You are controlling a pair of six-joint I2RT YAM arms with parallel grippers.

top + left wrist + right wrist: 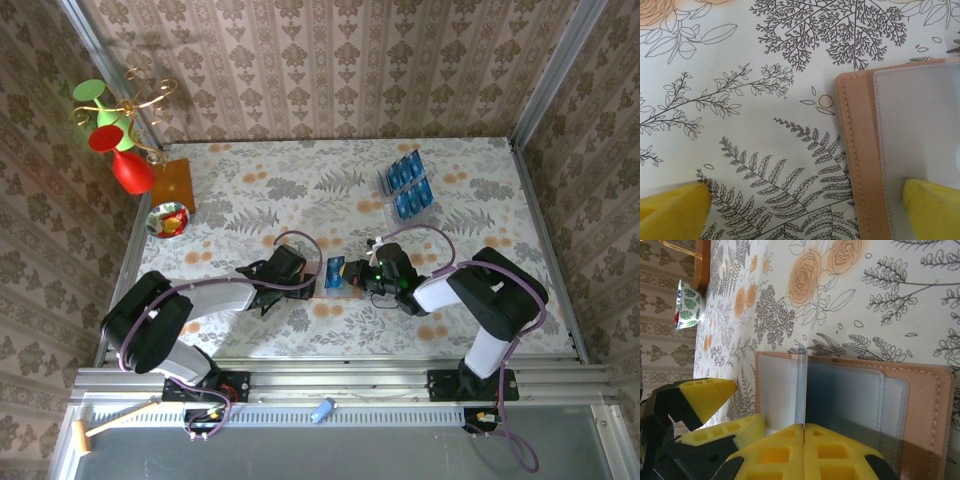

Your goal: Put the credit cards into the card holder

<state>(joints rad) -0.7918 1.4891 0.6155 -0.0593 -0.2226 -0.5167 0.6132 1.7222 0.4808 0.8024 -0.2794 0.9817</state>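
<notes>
The salmon-brown card holder [343,290] lies open and flat between my two grippers, its clear pockets facing up. My right gripper [804,427] is shut on one blue credit card [801,385], seen edge-on and standing upright over the holder's middle [925,405]. From above, that card [335,269] shows blue just left of the right gripper [358,272]. My left gripper [802,210] is wide open at the holder's left edge [860,150], one yellow fingertip [932,207] over a clear pocket, the other [672,210] over the tablecloth. More credit cards [405,185] stand in a clear rack at the back right.
A red vase [132,172], a gold stand with green and red cups [105,115], a wooden board [173,183] and a small patterned bowl [166,220] crowd the back left corner. Metal rails edge the table's sides.
</notes>
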